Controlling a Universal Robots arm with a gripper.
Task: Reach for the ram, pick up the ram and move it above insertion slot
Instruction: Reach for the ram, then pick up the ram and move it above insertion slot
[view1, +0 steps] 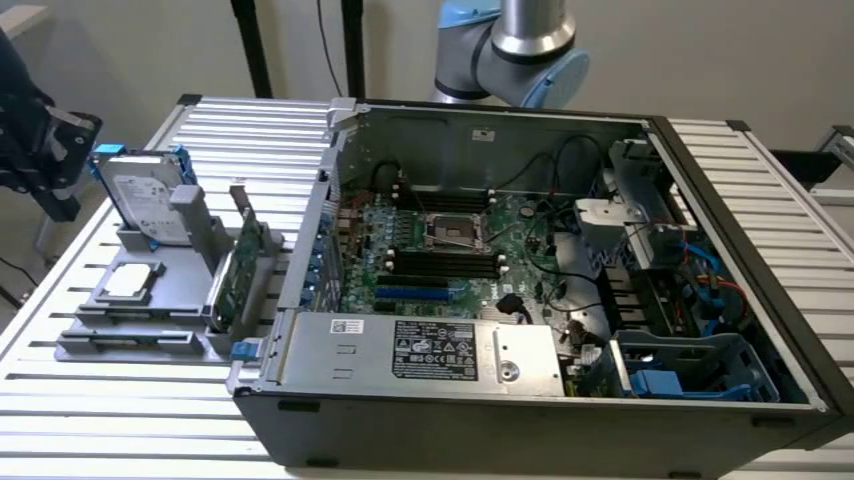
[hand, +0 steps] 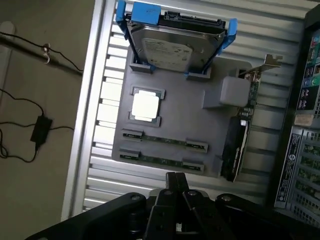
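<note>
Gripper (hand: 176, 176) hovering at the edge of the gray tray (hand: 200, 125), jaws pressed together on nothing, 2 ram sticks (hand: 164, 141) lying parallel in tray slots near it (untouched), square chip (hand: 146, 105) beside them, hard drive (hand: 175, 45) propped beyond, open case (view1: 534, 400) alongside.

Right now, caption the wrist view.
Gripper near the gray holder carrying two ram sticks, a CPU and a hard drive.
</note>
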